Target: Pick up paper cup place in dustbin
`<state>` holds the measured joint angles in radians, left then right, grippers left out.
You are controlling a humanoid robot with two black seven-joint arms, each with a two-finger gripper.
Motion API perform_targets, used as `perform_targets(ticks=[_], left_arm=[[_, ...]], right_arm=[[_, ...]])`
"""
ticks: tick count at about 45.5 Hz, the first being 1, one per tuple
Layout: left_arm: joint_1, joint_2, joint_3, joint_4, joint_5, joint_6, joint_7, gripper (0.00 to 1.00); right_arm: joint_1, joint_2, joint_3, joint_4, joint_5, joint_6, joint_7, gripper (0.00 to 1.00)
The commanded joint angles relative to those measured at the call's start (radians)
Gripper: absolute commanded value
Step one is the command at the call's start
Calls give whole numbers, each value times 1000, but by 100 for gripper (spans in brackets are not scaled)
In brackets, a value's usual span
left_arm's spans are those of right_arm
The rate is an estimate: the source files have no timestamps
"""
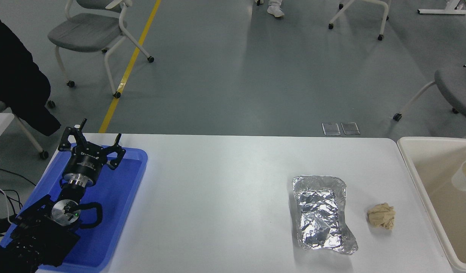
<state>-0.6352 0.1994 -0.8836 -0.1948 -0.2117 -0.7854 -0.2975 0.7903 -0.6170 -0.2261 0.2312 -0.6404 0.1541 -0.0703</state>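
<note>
We have a single view, from a head camera set high on the robot's side of the white table (pixel 225 189), looking forward and down across it. Our frame takes in the tabletop from the blue tray (pixel 119 197) at the near left to the dustbin (pixel 415 170) at the right edge, cut off there. Beyond the far edge we see grey floor (pixel 236 76) and chairs (pixel 89 34).

White paper cup (pixel 462 177) over beige dustbin (pixel 411 167)
</note>
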Motion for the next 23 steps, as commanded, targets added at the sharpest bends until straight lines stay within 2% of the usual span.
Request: perform_targets(ticks=[1,5,6,7,8,9,23], left_arm=[[0,0,0,0,0,0,0,100],[0,0,0,0,0,0,0,100],[0,0,0,0,0,0,0,100],[0,0,0,0,0,0,0,100],[0,0,0,0,0,0,0,100],[0,0,0,0,0,0,0,100],[-1,0,0,0,0,0,0,100]], right_arm=[[-59,66,28,-78,61,-13,-2,0],[-60,66,30,-79,73,-13,0,0],[-60,66,30,-82,73,-13,0,6],[-60,66,30,-82,74,-13,1,36],[-60,66,31,-84,76,-13,3,74],[-60,66,33,-82,77,-11,1,100],[-40,56,22,-73,85,-4,3,100]])
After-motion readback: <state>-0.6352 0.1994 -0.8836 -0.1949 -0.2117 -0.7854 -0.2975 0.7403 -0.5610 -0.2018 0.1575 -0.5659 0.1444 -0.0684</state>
